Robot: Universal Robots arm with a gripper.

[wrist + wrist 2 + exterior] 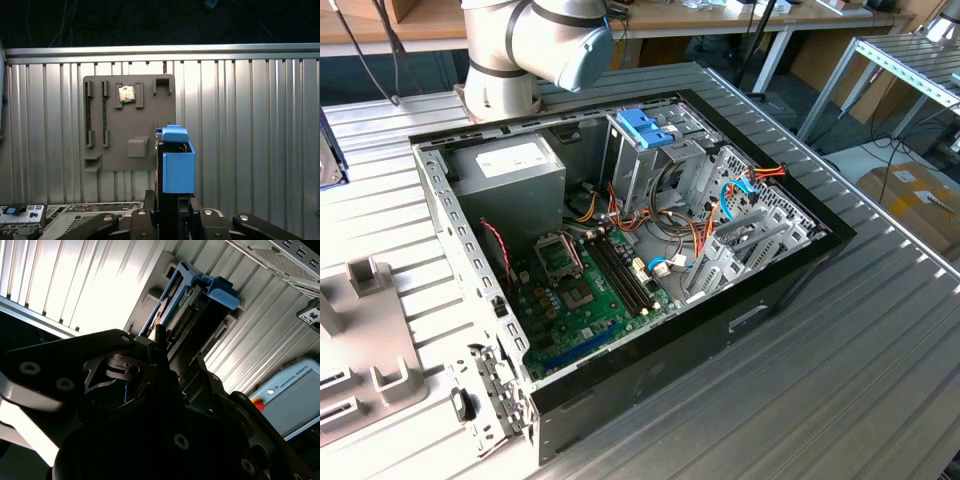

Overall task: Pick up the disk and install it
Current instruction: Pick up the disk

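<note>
Fingers [150,204] are closing tight on the disk [177,169], clamping its lower end from both sides, with no gap showing between them and the drive. The disk is standing upright out of the grasp, held clear of the ribbed metal table [250,125]. In the first wrist view it is presenting itself edge-on: a thin slab with a light-blue plastic frame running along its side and a blue tab capping the far end, while a sliver of metal body and a small gold-coloured strip are peeking out just under that cap. In the second wrist view the same blue frame [220,290] is reaching away from the dark fingers, with the connector edge of the drive showing beside it.

The disk is hanging in front of the grey fixture plate [129,122], overlapping the plate's edge on the side away from its two long slots. A small square chip [126,94] is sitting in a pocket of that plate. In the exterior view, the open computer case [690,340] is lying on the table to the exterior view's right of the fixture plate [370,340].
</note>
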